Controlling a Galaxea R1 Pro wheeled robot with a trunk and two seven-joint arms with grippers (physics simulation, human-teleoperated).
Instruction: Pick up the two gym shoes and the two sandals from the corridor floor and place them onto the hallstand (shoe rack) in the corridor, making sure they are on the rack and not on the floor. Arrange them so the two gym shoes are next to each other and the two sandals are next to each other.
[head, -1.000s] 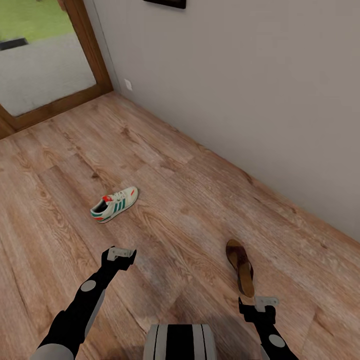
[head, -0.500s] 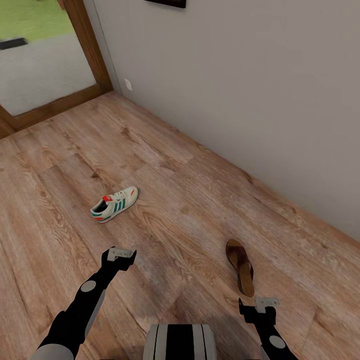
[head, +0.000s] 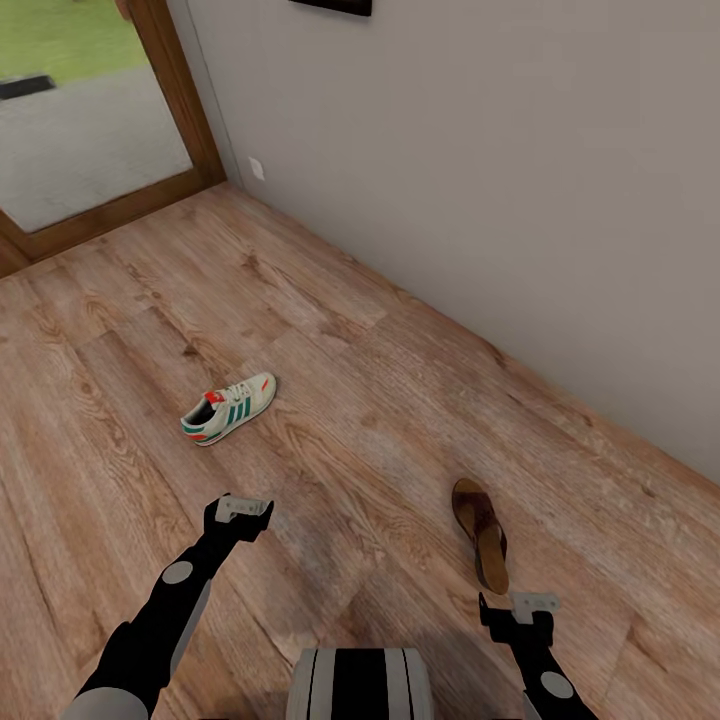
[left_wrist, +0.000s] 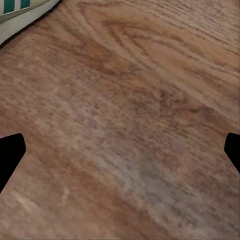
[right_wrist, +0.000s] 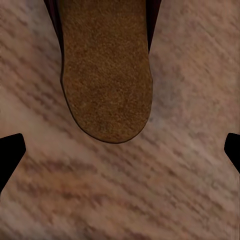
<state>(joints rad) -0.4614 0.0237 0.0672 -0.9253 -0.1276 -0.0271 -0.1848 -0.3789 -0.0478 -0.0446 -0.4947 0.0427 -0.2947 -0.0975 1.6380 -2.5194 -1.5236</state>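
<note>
Wood floor (head: 380, 380): sneaker (head: 228, 407), sandal (head: 481, 532) | left end effector (head: 243, 508) open | right end effector (head: 530, 604) open

Head camera looks down over the floor (head: 400, 400); wrist cameras hover close above it, sharing shoe (left_wrist: 20, 12) and sandal (right_wrist: 107, 70).

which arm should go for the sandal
Right. The right claw hangs open just short of the sandal heel; the left claw is across the floor, nearer the gym shoe.

Bare corridor floor (head: 330, 330) all round; only gym shoe (head: 228, 408), sandal (head: 481, 532) and wall (head: 480, 170) intrude.
</note>
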